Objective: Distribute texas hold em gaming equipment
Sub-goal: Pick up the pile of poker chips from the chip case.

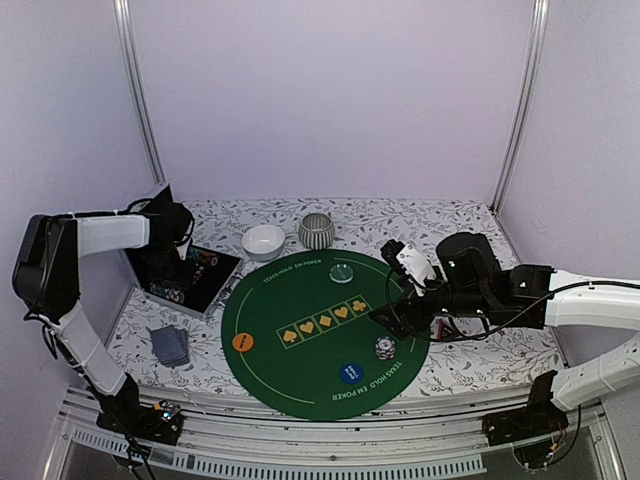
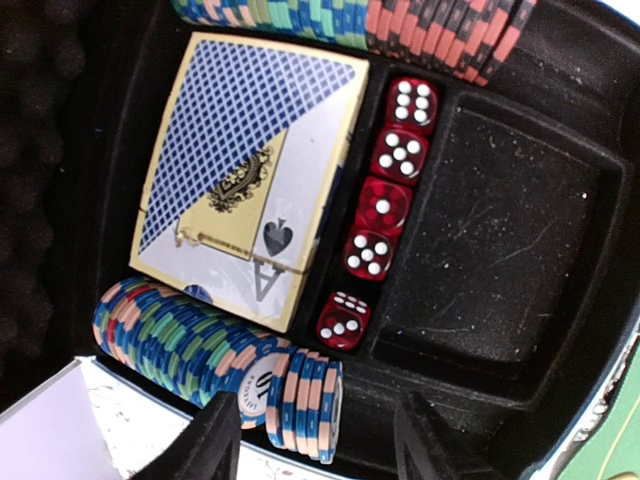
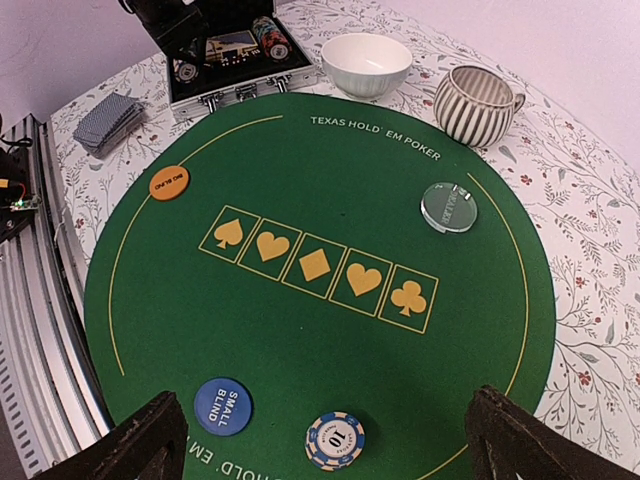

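The left claw [image 2: 312,425] is being held apart, empty; hard, likely slippery chips [image 2: 215,345] just ahead are being judged best squeezed face-to-face.

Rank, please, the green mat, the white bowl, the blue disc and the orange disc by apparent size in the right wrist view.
Largest: green mat
white bowl
then blue disc and orange disc, unranked: blue looks bigger but lies nearer the camera.

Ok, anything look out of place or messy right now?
Only minor things. In the open case, the row of chips nearest the left tool sits slumped, its end chips leaning with one face showing. The card pile beside the mat is slightly splayed. Everything on the mat looks in order.
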Robot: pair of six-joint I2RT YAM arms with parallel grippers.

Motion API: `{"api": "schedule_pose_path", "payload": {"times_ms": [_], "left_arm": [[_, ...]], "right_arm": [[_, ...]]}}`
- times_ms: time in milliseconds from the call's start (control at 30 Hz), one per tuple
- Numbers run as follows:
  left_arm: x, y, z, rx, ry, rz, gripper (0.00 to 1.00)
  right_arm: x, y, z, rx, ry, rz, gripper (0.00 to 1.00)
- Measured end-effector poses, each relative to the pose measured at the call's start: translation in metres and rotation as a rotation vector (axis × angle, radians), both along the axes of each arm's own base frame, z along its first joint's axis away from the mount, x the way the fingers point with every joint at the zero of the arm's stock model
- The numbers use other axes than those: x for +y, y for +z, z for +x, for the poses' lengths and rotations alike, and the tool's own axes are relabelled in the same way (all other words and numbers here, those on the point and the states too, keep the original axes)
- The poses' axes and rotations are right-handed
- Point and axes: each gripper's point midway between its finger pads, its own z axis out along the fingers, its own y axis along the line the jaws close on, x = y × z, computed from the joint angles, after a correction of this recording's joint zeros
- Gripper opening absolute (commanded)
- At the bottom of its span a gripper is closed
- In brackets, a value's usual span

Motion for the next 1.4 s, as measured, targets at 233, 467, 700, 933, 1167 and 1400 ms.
{"api": "schedule_pose_path", "payload": {"times_ms": [233,467,700,933,1167,1400], "left_arm": [[0.004,0.002,0.001,-0.007,0.009,0.014,0.45],[0.008,-0.005,-0.001,0.016,0.019,0.021,0.5],[0.019,-0.003,-0.002,0.015,0.047,0.079,0.51],[0.019,-0.01,-0.006,0.045,0.045,0.077,0.45],[0.018,-0.011,-0.007,0.049,0.043,0.069,0.4],[0.013,-0.008,-0.006,0.041,0.031,0.037,0.36]], "right_arm": [[0.0,-0.001,-0.002,0.008,0.009,-0.002,0.99],[0.0,-0.002,-0.003,0.013,0.013,-0.005,0.99],[0.0,-0.003,-0.003,0.015,0.015,-0.005,0.99],[0.001,-0.003,-0.004,0.017,0.018,-0.004,0.99],[0.001,-0.003,-0.004,0.018,0.018,-0.004,0.99],[0.001,-0.003,-0.004,0.018,0.018,-0.005,0.99]]}}
